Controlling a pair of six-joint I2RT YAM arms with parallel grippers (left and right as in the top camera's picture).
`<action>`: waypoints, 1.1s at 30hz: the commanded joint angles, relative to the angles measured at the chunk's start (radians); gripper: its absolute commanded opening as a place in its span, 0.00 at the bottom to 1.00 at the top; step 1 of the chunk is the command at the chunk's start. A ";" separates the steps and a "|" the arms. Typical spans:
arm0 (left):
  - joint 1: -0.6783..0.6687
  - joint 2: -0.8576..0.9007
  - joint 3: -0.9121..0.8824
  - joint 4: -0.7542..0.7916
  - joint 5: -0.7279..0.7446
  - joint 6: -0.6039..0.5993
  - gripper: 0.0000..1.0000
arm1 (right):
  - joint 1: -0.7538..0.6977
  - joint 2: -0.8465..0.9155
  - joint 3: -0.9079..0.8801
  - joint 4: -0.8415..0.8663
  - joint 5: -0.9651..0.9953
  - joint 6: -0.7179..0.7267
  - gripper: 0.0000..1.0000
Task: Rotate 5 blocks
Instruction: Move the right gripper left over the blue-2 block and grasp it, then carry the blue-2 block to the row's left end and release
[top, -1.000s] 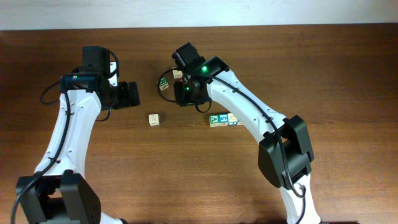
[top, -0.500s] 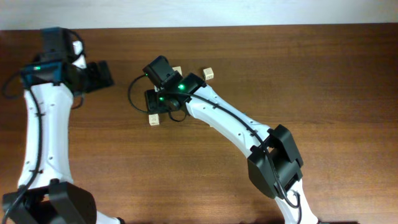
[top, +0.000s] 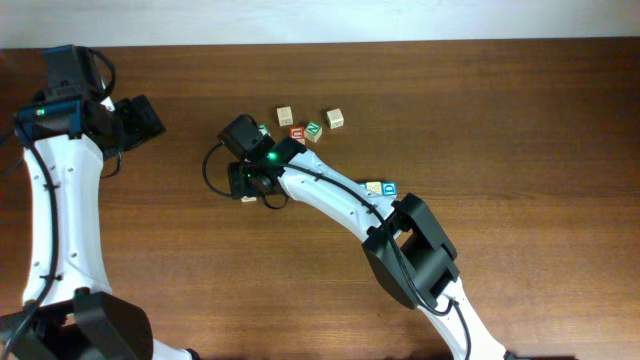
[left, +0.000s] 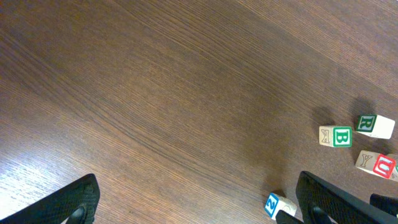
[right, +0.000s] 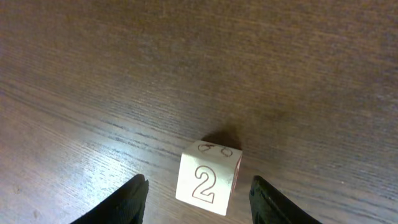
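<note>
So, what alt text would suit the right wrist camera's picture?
A pale wooden cube printed with a 2 sits on a brown wooden table. The right gripper shows as two black fingers standing open on either side of it.

Overhead: even, diffuse light, moderately bright; table (top: 520, 120) grain legible; soft shadows under both arms; green lamps glow.

Left wrist: pale sheen on the wood toward 7 o'clock; green B cube (left: 341, 137) throws a short dark shadow toward 11 o'clock; left fingers (left: 71, 202) dark, soft-edged.

Right wrist: sheen toward 8 o'clock; cube marked 2 (right: 205, 180) sharp, small shadow at its 12 o'clock; frame's 12 o'clock dimmer, softer; right fingers (right: 127, 199) black, detail lost.
</note>
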 joint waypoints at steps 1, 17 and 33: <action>0.005 -0.002 0.016 -0.002 -0.015 -0.018 0.99 | 0.005 0.033 0.019 0.014 0.026 0.007 0.54; 0.005 -0.002 0.016 -0.002 -0.015 -0.018 0.99 | -0.004 0.059 0.031 -0.077 0.029 -0.001 0.32; 0.005 -0.002 0.016 -0.002 -0.015 -0.018 0.99 | -0.141 0.058 0.084 -0.422 0.098 -0.043 0.29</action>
